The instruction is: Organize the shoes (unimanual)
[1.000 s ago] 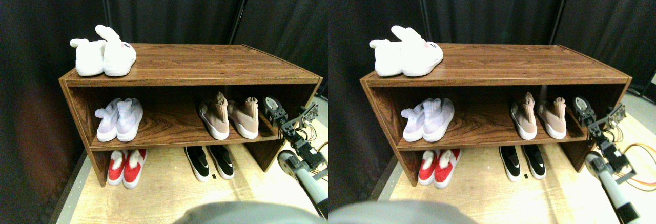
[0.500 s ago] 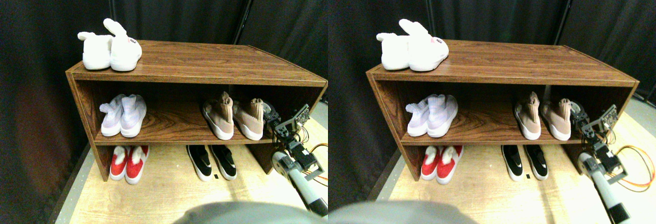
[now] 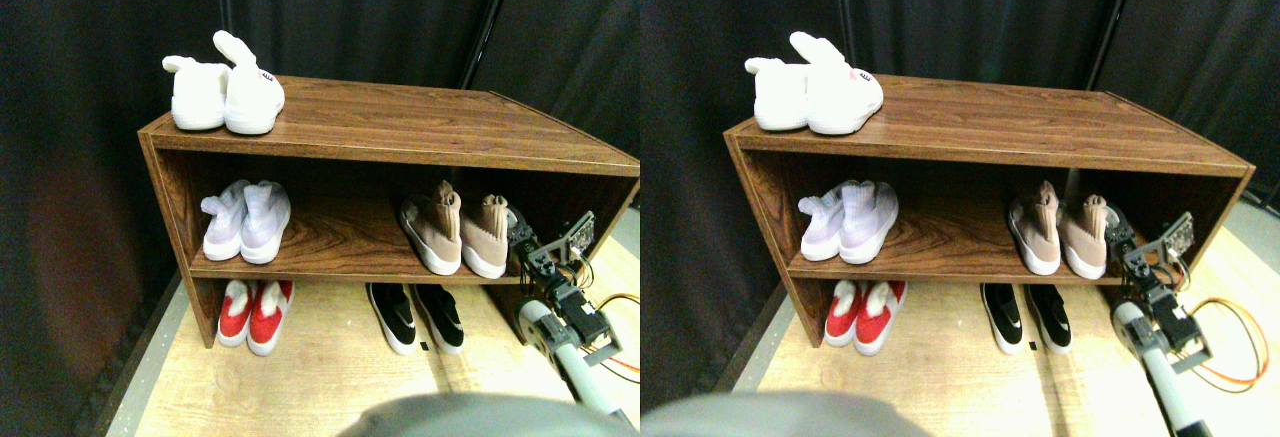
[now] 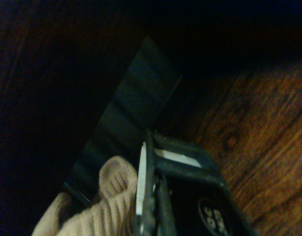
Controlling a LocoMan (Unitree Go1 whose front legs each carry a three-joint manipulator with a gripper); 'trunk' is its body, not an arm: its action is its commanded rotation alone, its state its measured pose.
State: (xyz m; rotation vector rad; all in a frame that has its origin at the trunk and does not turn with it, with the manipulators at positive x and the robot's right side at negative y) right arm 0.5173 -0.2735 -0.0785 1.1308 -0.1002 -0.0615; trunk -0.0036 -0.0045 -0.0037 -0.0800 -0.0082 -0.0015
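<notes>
Dark curtains behind the shelf unit (image 3: pixel 380 122). My right gripper (image 3: pixel 520 247) presses beside the right tan shoe (image 3: pixel 487 235) at the middle shelf's right end; jaw state indeterminate. Step: aligning pair. Next: gentle leftward nudge.

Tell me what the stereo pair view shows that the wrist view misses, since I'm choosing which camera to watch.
Only the stereo pair view shows the whole shoe rack, the white slippers on top, the pale sneakers and left tan shoe on the middle shelf, and the red shoes and black slip-ons on the floor. Only the wrist view shows the knit collar pressed against the jaw frame, close up. Both show the right tan shoe, the right gripper beside it and the wooden shelf board.
</notes>
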